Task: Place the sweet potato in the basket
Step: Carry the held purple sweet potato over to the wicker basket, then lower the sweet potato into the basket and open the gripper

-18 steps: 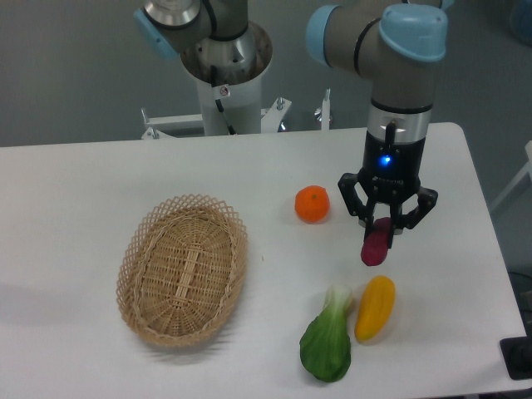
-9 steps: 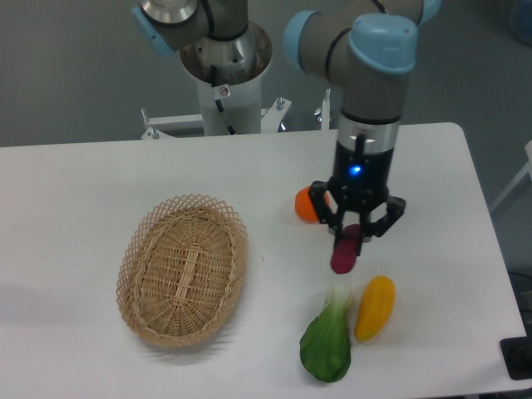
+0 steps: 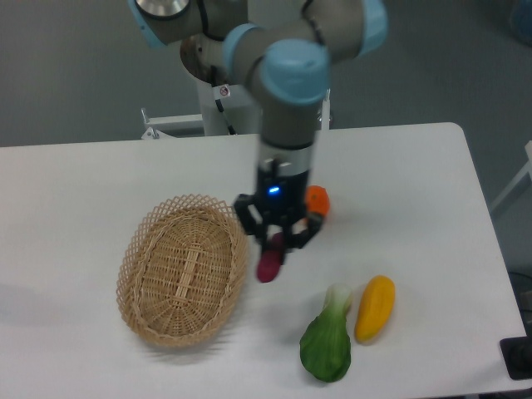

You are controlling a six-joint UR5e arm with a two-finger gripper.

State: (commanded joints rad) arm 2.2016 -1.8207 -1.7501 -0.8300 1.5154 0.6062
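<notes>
My gripper [image 3: 275,243] is shut on the sweet potato [image 3: 268,264], a small dark magenta tuber that hangs down from the fingers above the table. It hovers just right of the basket's right rim. The basket [image 3: 141,249] is an oval, light tan wicker one with an openwork rim, lying at the left-centre of the white table, and nothing is in it.
A round orange fruit [image 3: 319,200] sits right behind the gripper, partly hidden by it. A green leafy vegetable [image 3: 327,343] and a yellow oblong vegetable [image 3: 374,307] lie near the front right. The arm's base stands at the back of the table [image 3: 75,183].
The gripper has carried the sweet potato leftward from the right side of the table, past the orange fruit, to just beside the basket's right rim.
</notes>
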